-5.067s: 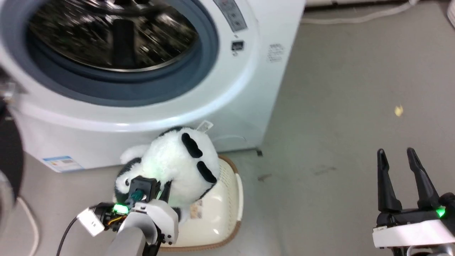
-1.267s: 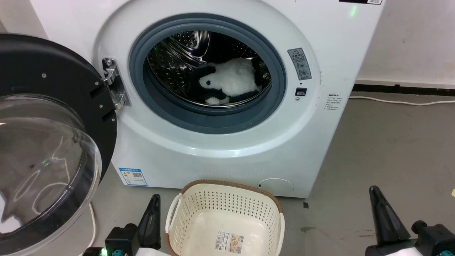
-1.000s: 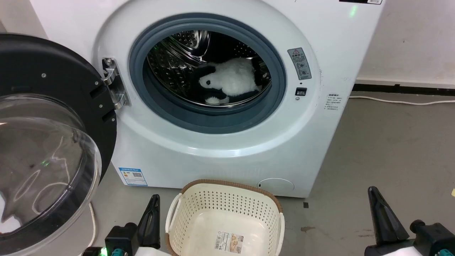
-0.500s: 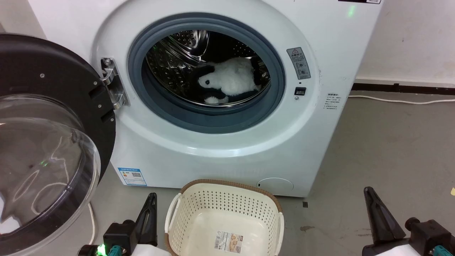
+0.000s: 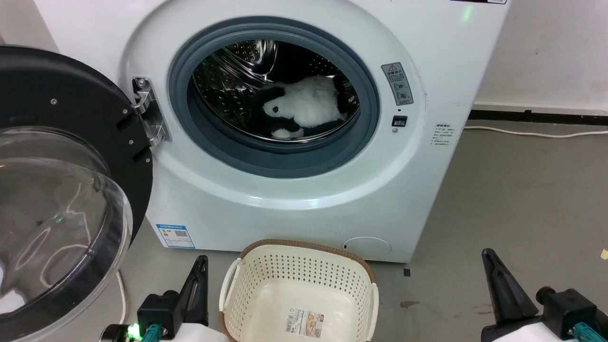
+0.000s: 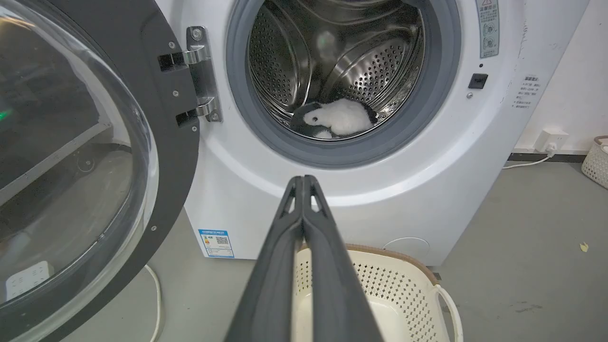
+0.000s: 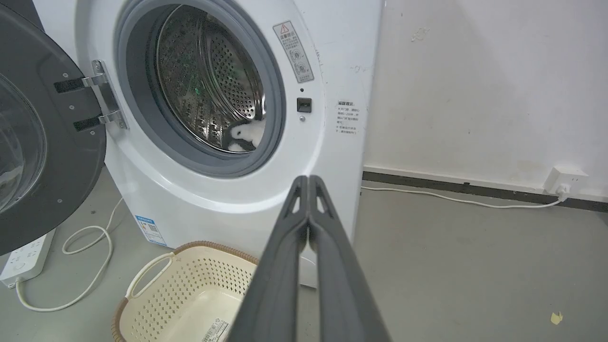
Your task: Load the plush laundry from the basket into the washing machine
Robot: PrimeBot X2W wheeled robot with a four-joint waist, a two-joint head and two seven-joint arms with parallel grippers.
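Note:
The plush panda (image 5: 304,105) lies inside the steel drum of the white washing machine (image 5: 266,199), on the drum's lower right; it also shows as a white lump (image 6: 338,118) in the left wrist view and partly behind the gasket (image 7: 244,135) in the right wrist view. The cream basket (image 5: 266,285) sits on the floor before the washer with only a label sticker inside. My left gripper (image 5: 199,266) hangs left of the basket, its fingers pressed together (image 6: 302,183), holding nothing. My right gripper (image 5: 489,259) is at the lower right, fingers together (image 7: 308,183), holding nothing.
The washer's black-rimmed bubble door (image 5: 61,190) stands swung wide open at the left. A white cable (image 5: 536,134) runs along the wall's base on the right. A power strip (image 7: 21,259) and looped cord lie on the grey floor left of the washer.
5.1 s ago my left gripper held the panda above the basket; now it lies in the drum and the basket holds no toy. Over the last second the scene has only shifted slightly.

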